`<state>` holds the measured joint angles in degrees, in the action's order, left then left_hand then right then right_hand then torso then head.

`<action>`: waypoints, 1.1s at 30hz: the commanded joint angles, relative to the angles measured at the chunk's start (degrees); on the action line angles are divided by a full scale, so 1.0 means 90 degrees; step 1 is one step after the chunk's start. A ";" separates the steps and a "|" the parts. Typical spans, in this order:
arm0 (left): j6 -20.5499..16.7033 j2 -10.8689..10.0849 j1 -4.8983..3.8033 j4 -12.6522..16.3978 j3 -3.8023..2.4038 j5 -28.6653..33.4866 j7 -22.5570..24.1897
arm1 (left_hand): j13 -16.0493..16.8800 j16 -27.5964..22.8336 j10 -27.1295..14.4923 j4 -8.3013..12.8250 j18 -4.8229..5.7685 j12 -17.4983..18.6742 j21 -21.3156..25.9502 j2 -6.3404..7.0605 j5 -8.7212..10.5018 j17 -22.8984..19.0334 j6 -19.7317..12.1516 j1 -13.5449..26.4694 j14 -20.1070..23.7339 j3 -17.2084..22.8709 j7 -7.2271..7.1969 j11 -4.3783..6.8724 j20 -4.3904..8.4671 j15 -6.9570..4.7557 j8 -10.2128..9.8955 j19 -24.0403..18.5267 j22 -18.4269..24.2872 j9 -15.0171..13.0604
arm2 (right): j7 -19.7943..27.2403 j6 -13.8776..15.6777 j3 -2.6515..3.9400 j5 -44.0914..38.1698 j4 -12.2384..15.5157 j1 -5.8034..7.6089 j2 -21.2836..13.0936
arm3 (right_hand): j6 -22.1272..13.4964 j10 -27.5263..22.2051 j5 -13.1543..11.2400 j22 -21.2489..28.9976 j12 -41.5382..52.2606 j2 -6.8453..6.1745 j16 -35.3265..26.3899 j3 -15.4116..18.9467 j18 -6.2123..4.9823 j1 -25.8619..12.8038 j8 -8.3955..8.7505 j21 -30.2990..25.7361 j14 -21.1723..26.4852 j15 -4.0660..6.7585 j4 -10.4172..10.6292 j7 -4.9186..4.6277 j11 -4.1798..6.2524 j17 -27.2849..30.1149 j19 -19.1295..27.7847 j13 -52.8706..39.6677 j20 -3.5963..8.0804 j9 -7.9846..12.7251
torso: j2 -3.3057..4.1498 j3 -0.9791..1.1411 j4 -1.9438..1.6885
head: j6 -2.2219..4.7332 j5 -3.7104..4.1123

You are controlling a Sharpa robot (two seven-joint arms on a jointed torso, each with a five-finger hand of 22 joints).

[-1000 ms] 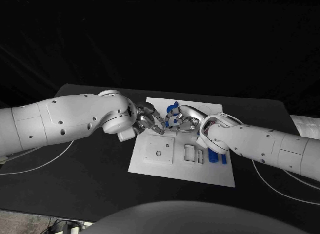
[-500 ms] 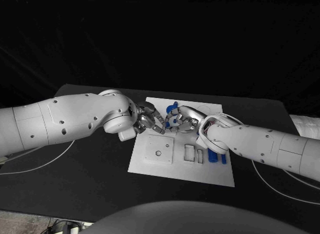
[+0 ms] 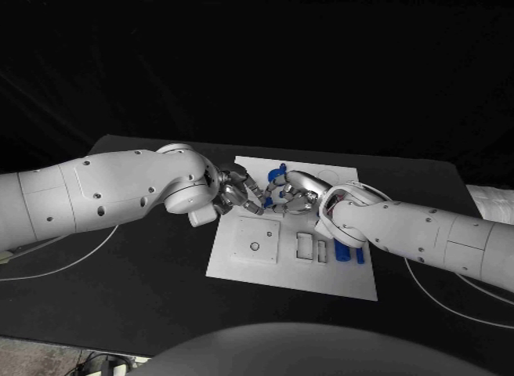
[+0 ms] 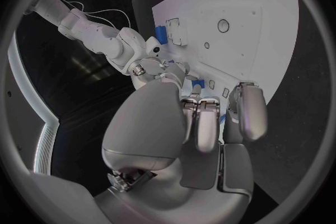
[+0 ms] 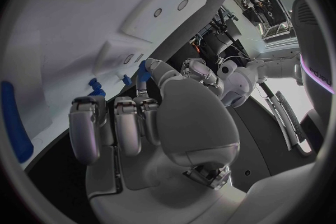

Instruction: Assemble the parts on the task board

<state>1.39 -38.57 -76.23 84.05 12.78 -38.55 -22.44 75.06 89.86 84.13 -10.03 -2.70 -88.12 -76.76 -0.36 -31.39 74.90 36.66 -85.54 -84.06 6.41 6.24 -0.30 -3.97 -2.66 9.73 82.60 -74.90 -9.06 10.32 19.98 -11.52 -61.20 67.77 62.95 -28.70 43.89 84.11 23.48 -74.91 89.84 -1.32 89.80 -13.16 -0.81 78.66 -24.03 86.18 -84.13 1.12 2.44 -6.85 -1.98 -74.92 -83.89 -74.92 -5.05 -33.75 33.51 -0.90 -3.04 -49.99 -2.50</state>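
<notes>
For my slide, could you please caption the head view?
Both hands, left hand and right hand, meet over blue parts at the white task board's far end.

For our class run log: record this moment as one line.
left robot hand: at blue part | right robot hand: same | task board: flat on table

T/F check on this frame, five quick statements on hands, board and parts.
1. Both hands meet over the far half of the white board. True.
2. The left hand rests on the bare table. False: it is above the board.
3. A blue part lies near the board's right edge. True.
4. The board hangs off the table's near edge. False: it lies wholly on the table.
5. The right hand has blue at its fingers. True.
</notes>
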 commanded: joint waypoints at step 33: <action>0.0186 -0.0047 -0.0001 -0.0060 0.0002 0.0053 -0.0077 | 0.1098 0.0016 0.0261 -0.0002 -0.0063 0.0099 0.0131 -0.0080 -0.0017 0.1678 0.0122 0.0007 -0.0660 0.0033 0.0084 -0.0110 -0.0018 0.0074 0.0089 -0.0073 -0.1184 0.0038 | -0.1942 -0.1463 0.0011 -0.3383 0.0499 0.0616 -0.0005 | 0.0173 0.0655 -0.0013 -0.1442 0.0017 -0.0177 0.0022 -0.0144 -0.0085 0.0061 0.0284 -0.0155 -0.0652 -0.0152 -0.0139 -0.0099 -0.0181 -0.1676 -0.0195 -0.1676 -0.0161 0.0246 | -0.0065 -0.0059 -0.0034 | -0.0001 -0.0043</action>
<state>1.90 -39.17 -76.23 83.50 12.83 -38.44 -23.14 75.07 89.86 83.90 -10.03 -2.69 -87.65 -75.76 -0.53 -31.39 74.94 37.47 -85.70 -84.06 6.41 7.04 -0.95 -4.18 -2.24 10.17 82.39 -74.94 -8.76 -4.25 10.89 -11.42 -86.71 72.14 68.49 -28.88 45.61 84.08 23.75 -74.93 89.84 -2.51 89.80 -14.26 -0.81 79.25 -21.71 85.06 -83.92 0.10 1.33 -7.62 -3.12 -74.91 -84.02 -74.92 -6.16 -31.58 32.95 -1.38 -3.42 -49.99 -2.88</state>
